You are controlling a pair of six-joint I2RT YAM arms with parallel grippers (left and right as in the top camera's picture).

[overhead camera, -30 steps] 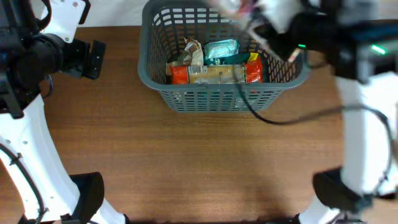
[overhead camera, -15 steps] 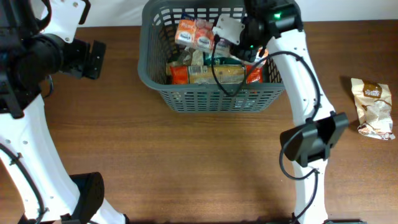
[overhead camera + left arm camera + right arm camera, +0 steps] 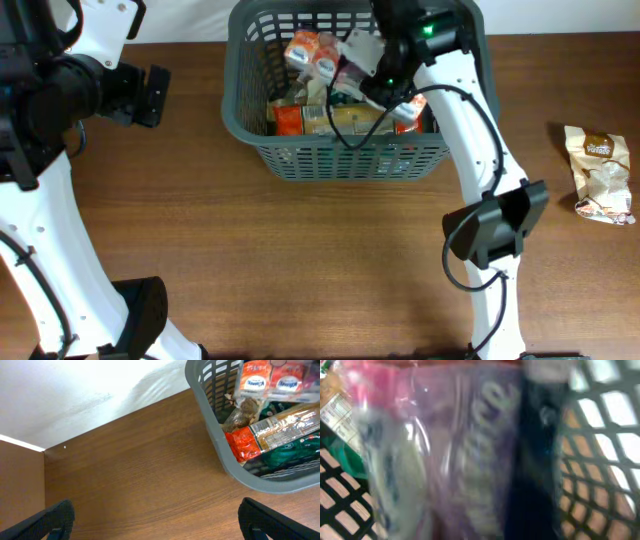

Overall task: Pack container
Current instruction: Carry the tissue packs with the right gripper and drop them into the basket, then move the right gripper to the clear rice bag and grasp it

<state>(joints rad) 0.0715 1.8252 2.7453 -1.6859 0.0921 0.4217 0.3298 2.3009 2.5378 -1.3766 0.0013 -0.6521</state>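
From overhead I count one basket, standing at the far middle of the surface. My right arm reaches over its right rim. An orange-and-white pack sits right at the arm's tip, above the other contents. The right fingers are hidden under the wrist and that pack, so I cannot tell here whether they grip it. One long pack with orange ends lies across the basket's near side. One brown-and-white pack lies alone on the surface, well to the right of the basket. The left fingers are off to the basket's left, apart from it.

On the left wrist view, the two left fingers stand wide apart with nothing between them, over bare surface. The basket's corner fills the upper right. Inside it I count three packs lying down: one crumpled brown pack, the long orange-ended one and one green pack. The orange-and-white pack shows two labelled panels side by side above them.

The right wrist view is a blur. One pink-purple wrapper covers most of it, with basket lattice behind. The fingers' state is not readable.
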